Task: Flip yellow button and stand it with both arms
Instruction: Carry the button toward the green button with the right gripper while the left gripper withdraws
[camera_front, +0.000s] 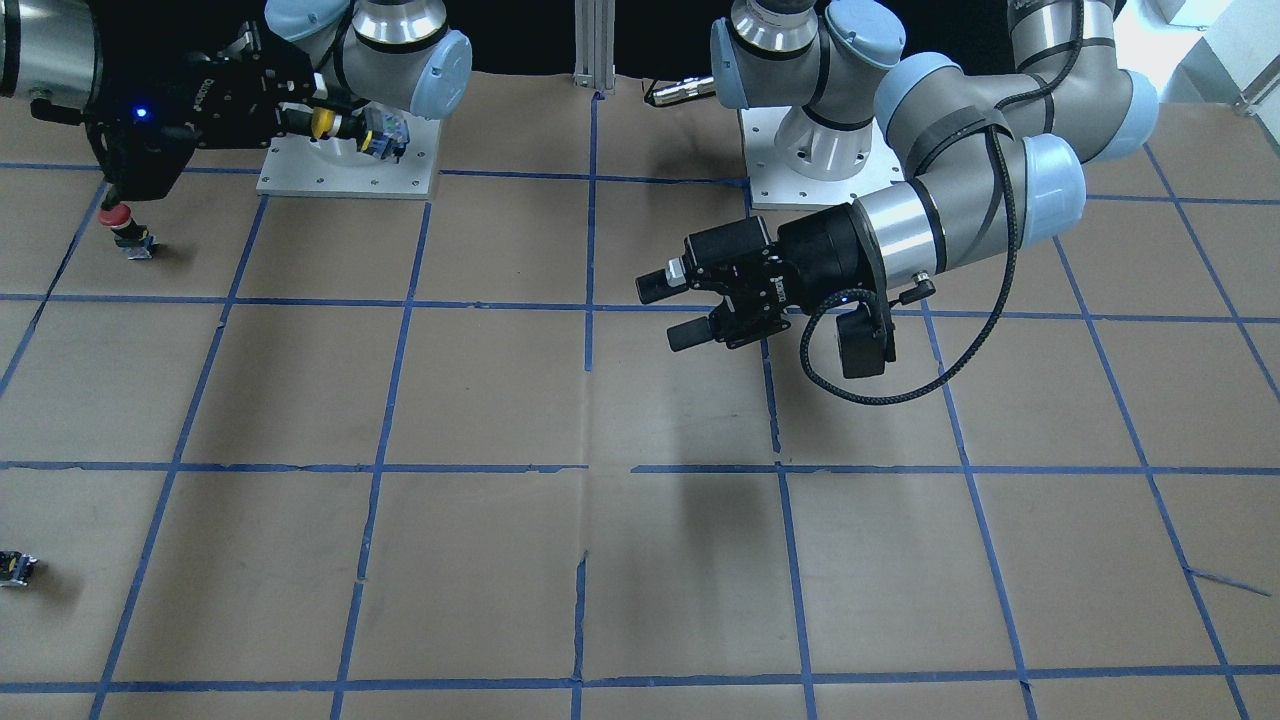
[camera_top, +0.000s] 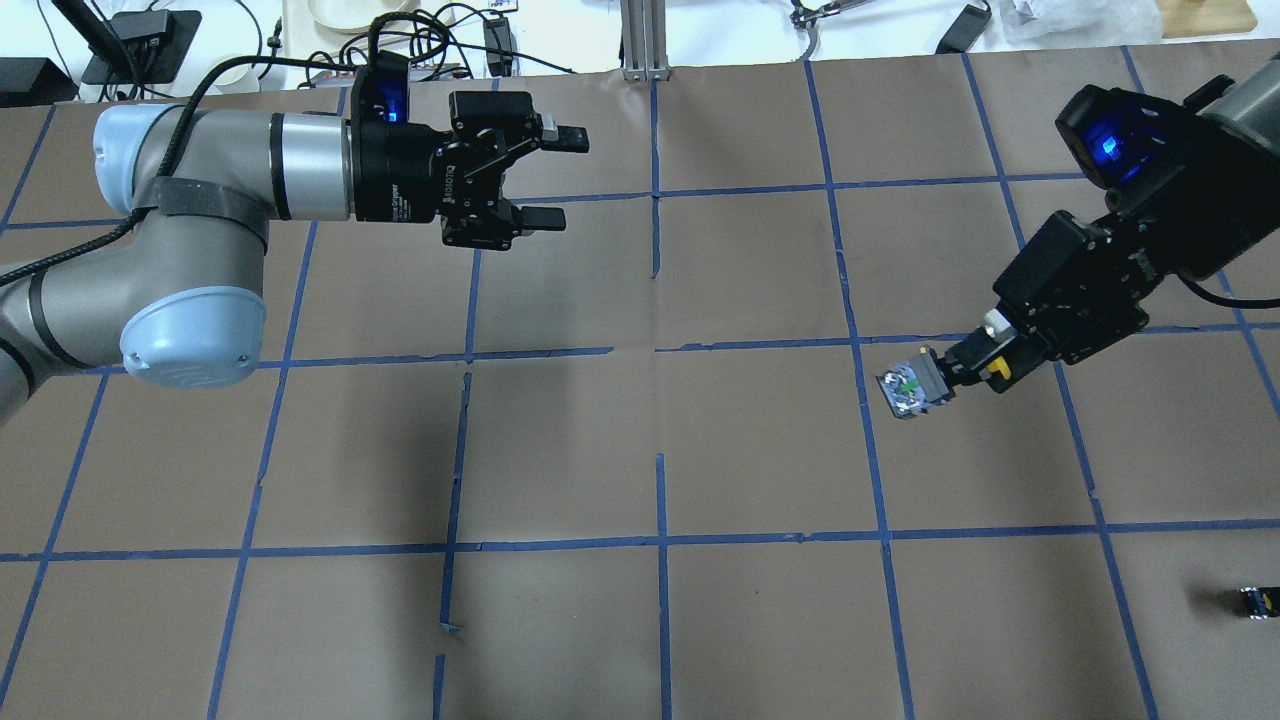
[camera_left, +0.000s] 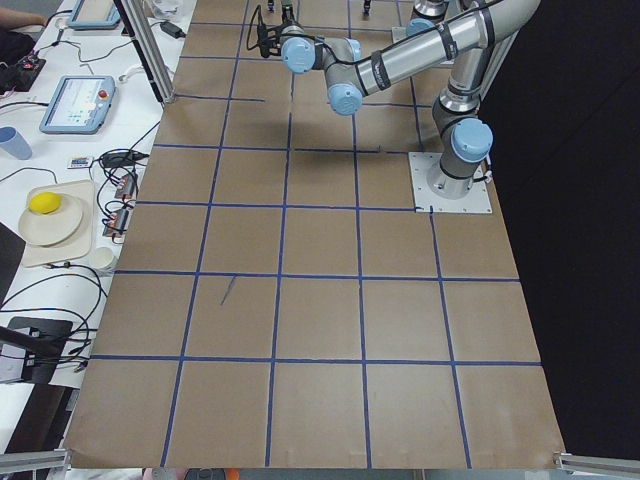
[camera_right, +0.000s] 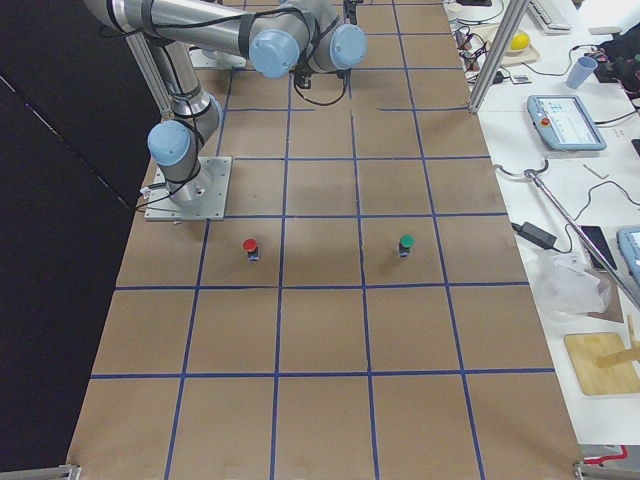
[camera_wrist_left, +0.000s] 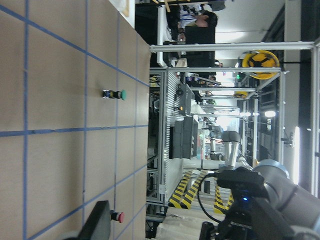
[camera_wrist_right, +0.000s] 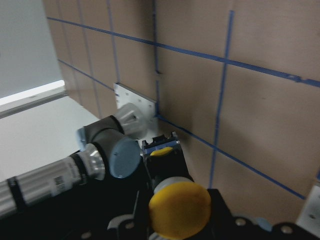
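Closest to the right wrist lens sits the yellow button (camera_wrist_right: 180, 205). Its round cap fills the bottom centre of that frame and its black-and-grey body points away from the lens. From overhead it shows at the right middle of the frame, lying sideways in the right pincer (camera_top: 972, 363), whose fingers are closed on it just behind the cap. The grey end of the body juts toward the lower left, beside a blue tape line on the bench (camera_top: 660, 640). In the front-facing view the button appears at the upper left, overlapping the white base plate (camera_front: 300, 182).

At the upper left-centre of the overhead frame, the left pincer (camera_top: 557, 178) points toward the right of the frame. Its fingers are spread wide with nothing between them.

At the upper left edge of the front-facing view, a red button (camera_front: 122, 222) stands cap up on the bench, just below the right pincer's black housing. A green button (camera_right: 405, 243) stands cap up near the centre of the exterior right view, well apart from the red one. A small black part (camera_top: 1258, 600) lies at the lower right edge of the overhead frame.
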